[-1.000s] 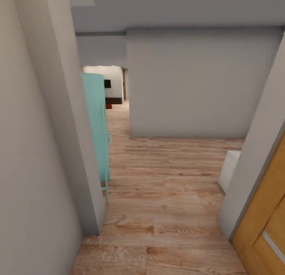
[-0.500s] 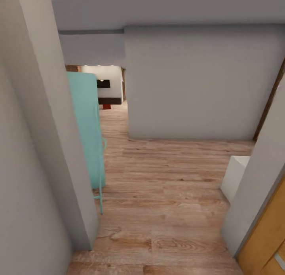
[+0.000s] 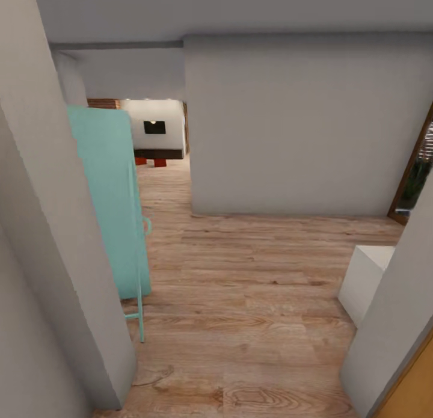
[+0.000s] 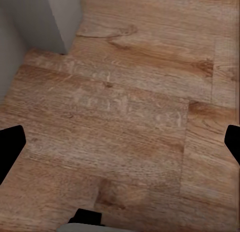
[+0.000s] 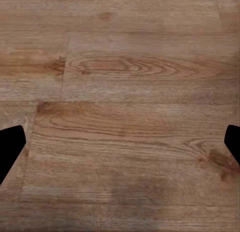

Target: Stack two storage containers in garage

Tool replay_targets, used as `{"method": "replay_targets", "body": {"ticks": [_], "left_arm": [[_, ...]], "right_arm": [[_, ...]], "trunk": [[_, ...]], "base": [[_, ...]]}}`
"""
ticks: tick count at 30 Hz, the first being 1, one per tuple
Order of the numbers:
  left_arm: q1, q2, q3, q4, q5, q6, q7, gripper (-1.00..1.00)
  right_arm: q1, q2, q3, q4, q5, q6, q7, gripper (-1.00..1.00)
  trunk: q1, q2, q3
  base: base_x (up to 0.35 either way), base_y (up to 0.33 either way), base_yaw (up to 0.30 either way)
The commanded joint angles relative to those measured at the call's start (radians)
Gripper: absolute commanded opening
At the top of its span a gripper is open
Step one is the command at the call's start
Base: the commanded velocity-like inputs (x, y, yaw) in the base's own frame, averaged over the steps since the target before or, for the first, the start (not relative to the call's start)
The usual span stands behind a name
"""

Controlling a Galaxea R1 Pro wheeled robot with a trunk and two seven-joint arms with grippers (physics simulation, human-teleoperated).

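Far down the hallway in the head view, two small orange-red storage containers (image 3: 140,161) (image 3: 160,162) stand on the wood floor below a long dark low cabinet (image 3: 158,154) in the living room (image 3: 153,114). A black TV (image 3: 154,127) hangs above them. My left gripper (image 4: 120,147) is open, its black fingertips (image 4: 10,147) wide apart over bare wood planks. The right gripper (image 5: 120,147) is likewise open above the plank floor, holding nothing.
A grey wall corner (image 3: 72,255) stands close on the left, with a turquoise ironing board (image 3: 111,201) just beyond it. A large grey wall block (image 3: 300,123) faces me. A white box (image 3: 367,279) and another wall corner (image 3: 397,322) lie at the right. Wood flooring (image 3: 240,285) runs ahead.
The whole head view has shifted as the camera moved forward and turned. The living room opening shows more, a second orange-red container has come into sight, and the wooden door at right has slid mostly out.
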Motion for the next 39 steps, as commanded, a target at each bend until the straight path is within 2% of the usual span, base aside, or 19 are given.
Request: {"method": "replay_targets", "body": {"ticks": [1, 15, 39], "left_arm": [[-0.002, 0.0, 0.003, 0.004, 0.001, -0.006, 0.0, 1.0], [-0.002, 0.0, 0.003, 0.004, 0.001, -0.006, -0.001, 1.0], [-0.002, 0.005, 0.001, 0.004, 0.0, -0.004, -0.002, 1.0]], "right_arm": [[0.0, 0.0, 0.001, -0.001, 0.0, -0.001, -0.003, 1.0], [0.0, 0.0, -0.001, -0.001, 0.0, -0.001, -0.01, 1.0], [0.0, 0.0, -0.002, 0.0, 0.0, -0.001, -0.006, 1.0]], "trunk": [[0.001, 0.0, -0.001], [0.001, 0.0, -0.001], [0.001, 0.0, -0.001]], "base": [[0.324, -0.126, 0.0], [0.325, -0.103, 0.0], [0.326, 0.024, 0.0]]}}
